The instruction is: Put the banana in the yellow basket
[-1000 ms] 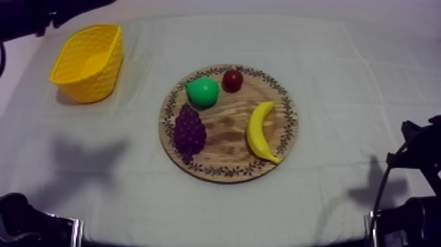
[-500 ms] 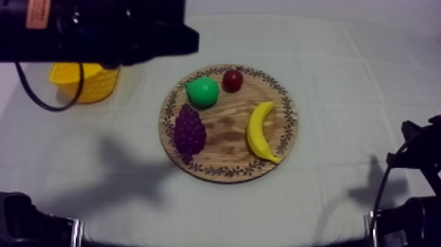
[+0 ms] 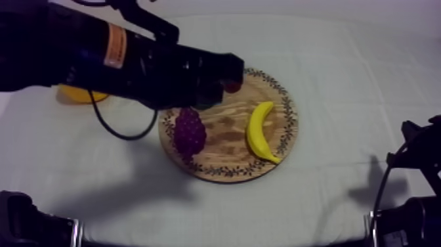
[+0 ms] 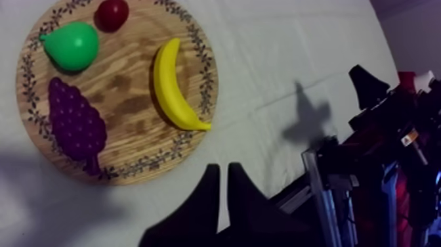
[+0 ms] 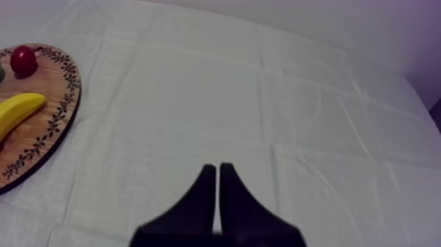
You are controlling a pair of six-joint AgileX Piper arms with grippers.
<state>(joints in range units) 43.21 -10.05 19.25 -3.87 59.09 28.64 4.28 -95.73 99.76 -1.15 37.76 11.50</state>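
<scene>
We hang our left gripper (image 4: pixel 221 169), clenched on nothing, over the wooden board (image 4: pixel 128 89) to reach the banana (image 4: pixel 168 85) at its right.

A grey-white cloth (image 3: pixel 354 72) is covering the whole table. It is lying mostly flat, with pressed fold lines (image 5: pixel 264 72) running across it in a loose grid. Soft light is falling from above and casting blurred shadows. A broad shadow (image 3: pixel 154 184) is spreading over the cloth toward the front left of the top view, and a smaller, thinner one (image 3: pixel 367 190) is lying toward the front right. Behind the far edge of the table a plain pale wall (image 5: pixel 341 29) is rising, shading into dull purple at one side. Past another edge of the table, a metal frame post (image 4: pixel 323 197) is standing upright, catching a little of the light.
</scene>
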